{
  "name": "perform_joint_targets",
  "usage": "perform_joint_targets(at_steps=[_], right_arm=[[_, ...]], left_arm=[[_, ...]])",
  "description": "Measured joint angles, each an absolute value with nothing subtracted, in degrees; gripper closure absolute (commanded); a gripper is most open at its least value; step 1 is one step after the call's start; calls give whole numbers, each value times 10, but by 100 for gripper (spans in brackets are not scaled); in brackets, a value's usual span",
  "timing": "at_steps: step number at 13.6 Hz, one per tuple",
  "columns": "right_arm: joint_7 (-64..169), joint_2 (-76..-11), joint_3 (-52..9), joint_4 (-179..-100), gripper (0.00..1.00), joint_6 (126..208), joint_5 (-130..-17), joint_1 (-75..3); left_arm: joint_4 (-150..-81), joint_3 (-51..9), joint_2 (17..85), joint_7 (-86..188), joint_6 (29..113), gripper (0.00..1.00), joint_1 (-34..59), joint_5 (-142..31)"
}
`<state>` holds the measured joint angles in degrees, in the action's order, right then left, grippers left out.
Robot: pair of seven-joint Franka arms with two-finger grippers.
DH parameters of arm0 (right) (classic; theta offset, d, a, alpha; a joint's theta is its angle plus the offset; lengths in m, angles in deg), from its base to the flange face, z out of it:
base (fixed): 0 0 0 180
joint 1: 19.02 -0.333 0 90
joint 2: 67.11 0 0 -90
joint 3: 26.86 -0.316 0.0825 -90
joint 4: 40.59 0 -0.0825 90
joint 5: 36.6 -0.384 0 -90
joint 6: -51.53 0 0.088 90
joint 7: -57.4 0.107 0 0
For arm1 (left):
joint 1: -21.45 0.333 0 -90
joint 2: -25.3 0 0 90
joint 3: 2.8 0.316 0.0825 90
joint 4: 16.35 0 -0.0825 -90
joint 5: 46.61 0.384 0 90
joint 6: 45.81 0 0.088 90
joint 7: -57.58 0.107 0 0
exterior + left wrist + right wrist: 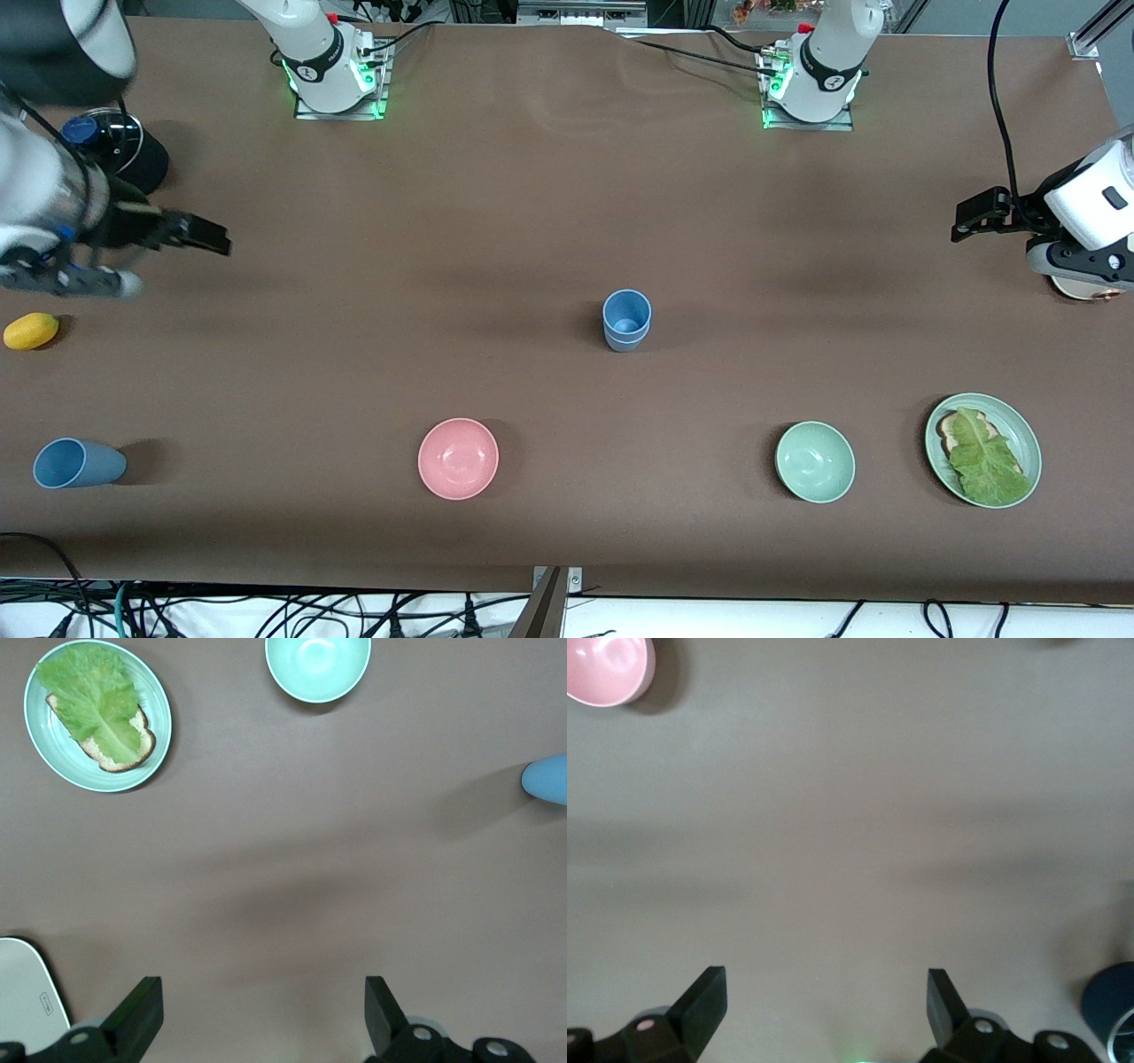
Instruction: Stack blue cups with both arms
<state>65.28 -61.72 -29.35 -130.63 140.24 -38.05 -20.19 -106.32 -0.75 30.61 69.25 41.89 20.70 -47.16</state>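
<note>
1. Two arms frame my front view: the right gripper [208,237] hangs over bare table at the upper left of the frame, and the left gripper [973,215] hangs at the right edge. Both wrist views show the fingers spread wide with nothing between them.
2. The green plate [1028,434] sits at the lower right, carrying toast under a lettuce leaf [985,461].
3. I see the pink bowl [458,458] low in the frame near centre and the green bowl [815,462] lower right, beside the plate.
4. The stacked blue cups [626,320] stand upright at mid-frame (one nested in the other).
5. A third blue cup [78,463] lies on its side at the lower left.
6. A yellow lemon-like fruit [31,330] rests at the left edge.
</note>
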Motion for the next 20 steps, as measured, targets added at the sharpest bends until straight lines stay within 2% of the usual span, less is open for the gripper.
perform_joint_targets(at_steps=[3, 5, 13, 17, 20], right_arm=[[642, -686, -295, -1337, 0, 1406, -380, -175], [640, -699, -295, -1342, 0, 1410, -380, -170], [632, -671, -296, -1346, 0, 1431, -380, -163], [632, -668, -296, -1343, 0, 1432, -379, -163], [632, -668, -296, -1342, 0, 1434, -379, -163]], left_arm=[[-1063, -7, 306, 692, 419, 0, 207, -473], [-1063, -7, 306, 692, 419, 0, 207, -475], [-1073, -8, 305, 692, 437, 0, 213, -476], [-1120, -8, 280, 692, 475, 0, 213, -476], [-1130, -15, 268, 677, 477, 0, 213, -476]])
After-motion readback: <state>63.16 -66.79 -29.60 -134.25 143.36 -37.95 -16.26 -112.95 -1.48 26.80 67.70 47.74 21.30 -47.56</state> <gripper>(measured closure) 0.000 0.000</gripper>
